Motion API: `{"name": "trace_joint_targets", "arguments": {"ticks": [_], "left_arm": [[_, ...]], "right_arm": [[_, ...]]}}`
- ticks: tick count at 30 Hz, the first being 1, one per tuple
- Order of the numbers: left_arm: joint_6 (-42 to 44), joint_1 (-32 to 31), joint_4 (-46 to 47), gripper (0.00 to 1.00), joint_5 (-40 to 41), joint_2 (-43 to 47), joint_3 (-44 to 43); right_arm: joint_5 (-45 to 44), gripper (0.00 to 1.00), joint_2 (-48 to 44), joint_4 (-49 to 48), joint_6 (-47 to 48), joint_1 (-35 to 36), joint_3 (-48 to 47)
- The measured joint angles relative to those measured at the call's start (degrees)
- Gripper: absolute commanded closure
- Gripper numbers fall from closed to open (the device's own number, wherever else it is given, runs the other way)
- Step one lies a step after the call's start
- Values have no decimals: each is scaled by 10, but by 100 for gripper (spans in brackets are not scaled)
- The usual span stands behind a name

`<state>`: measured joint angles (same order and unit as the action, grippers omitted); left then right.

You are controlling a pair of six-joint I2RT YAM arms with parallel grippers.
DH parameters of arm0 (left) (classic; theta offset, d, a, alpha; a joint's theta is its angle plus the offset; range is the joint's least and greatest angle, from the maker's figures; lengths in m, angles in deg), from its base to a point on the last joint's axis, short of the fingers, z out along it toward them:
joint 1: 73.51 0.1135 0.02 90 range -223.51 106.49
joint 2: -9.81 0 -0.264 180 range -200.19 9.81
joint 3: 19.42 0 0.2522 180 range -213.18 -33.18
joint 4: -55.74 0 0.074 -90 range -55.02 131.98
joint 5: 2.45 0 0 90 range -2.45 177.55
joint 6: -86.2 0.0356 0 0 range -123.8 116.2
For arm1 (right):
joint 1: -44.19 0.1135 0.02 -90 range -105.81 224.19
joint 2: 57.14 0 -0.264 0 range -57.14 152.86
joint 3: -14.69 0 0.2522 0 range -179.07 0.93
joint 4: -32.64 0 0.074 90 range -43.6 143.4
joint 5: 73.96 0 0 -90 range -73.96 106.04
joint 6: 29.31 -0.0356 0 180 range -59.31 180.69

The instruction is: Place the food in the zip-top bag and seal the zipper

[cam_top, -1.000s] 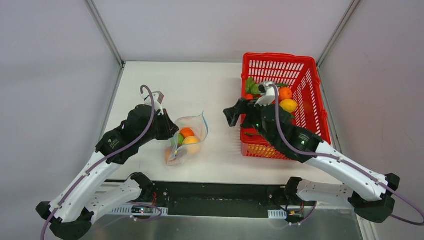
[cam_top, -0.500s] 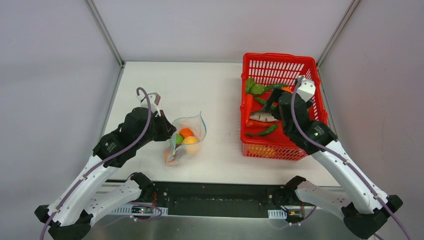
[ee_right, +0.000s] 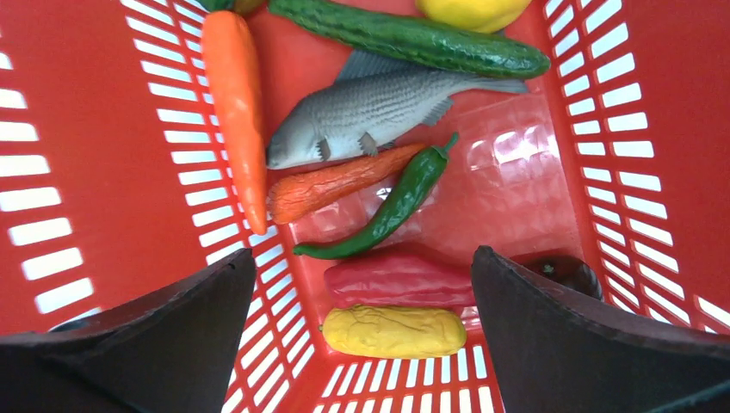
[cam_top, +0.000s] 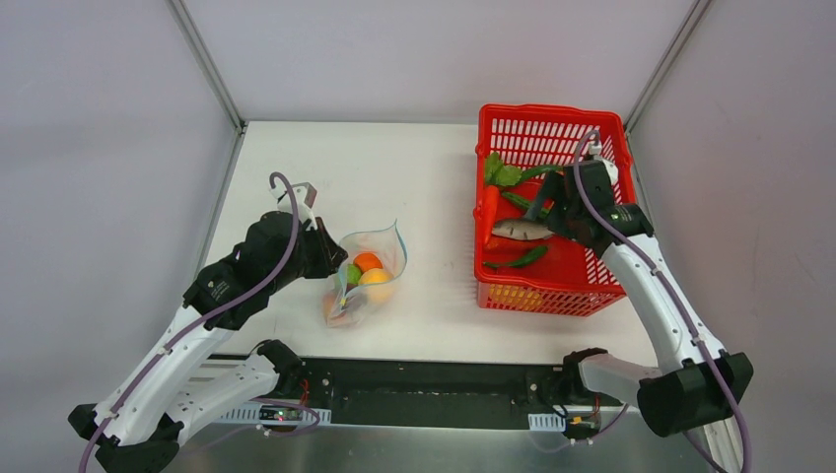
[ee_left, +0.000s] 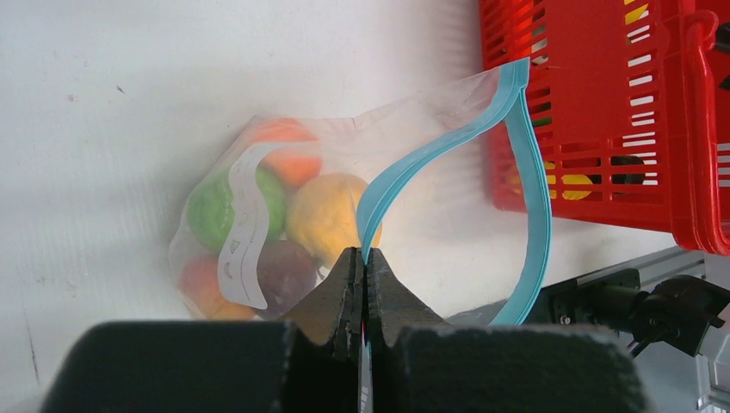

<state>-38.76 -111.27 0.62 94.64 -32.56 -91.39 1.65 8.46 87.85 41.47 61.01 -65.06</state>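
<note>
The zip-top bag (cam_top: 367, 276) lies on the white table, its mouth open toward the basket. It holds several food balls (ee_left: 320, 215): orange, green, yellow and dark purple. My left gripper (ee_left: 366, 258) is shut on the teal-blue zipper (ee_left: 430, 155) at one side of the open mouth. My right gripper (ee_right: 361, 275) is open and empty above the inside of the red basket (cam_top: 601, 286). Below it lie a yellow piece (ee_right: 394, 331), a red pepper (ee_right: 400, 277) and a green chilli (ee_right: 392, 206).
The basket also holds a carrot (ee_right: 237, 103), a grey fish (ee_right: 361, 112), a cucumber (ee_right: 413, 39), a dark piece (ee_right: 572, 274) and green leaves (cam_top: 501, 172). Frame posts and grey walls bound the table. A black rail (cam_top: 434, 394) runs along the near edge.
My right arm has swung right from the basket's left wall to over its right side, uncovering the food inside. The left gripper and bag have barely moved.
</note>
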Motion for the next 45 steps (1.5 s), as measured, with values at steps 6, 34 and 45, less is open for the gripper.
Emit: {"name": "trace_joint_targets", "arguments": {"ticks": [6,34,45], "left_arm": [[5,0,0,100,0,-5,0],[14,0,2,100,-1,-31,0],[15,0,2,100,-8,-40,0]], "right_arm": [[3,8,49,26,1,-5,3],[224,20,113,34,81,-5,59],[238,17,129,68,110,7,61]]}}
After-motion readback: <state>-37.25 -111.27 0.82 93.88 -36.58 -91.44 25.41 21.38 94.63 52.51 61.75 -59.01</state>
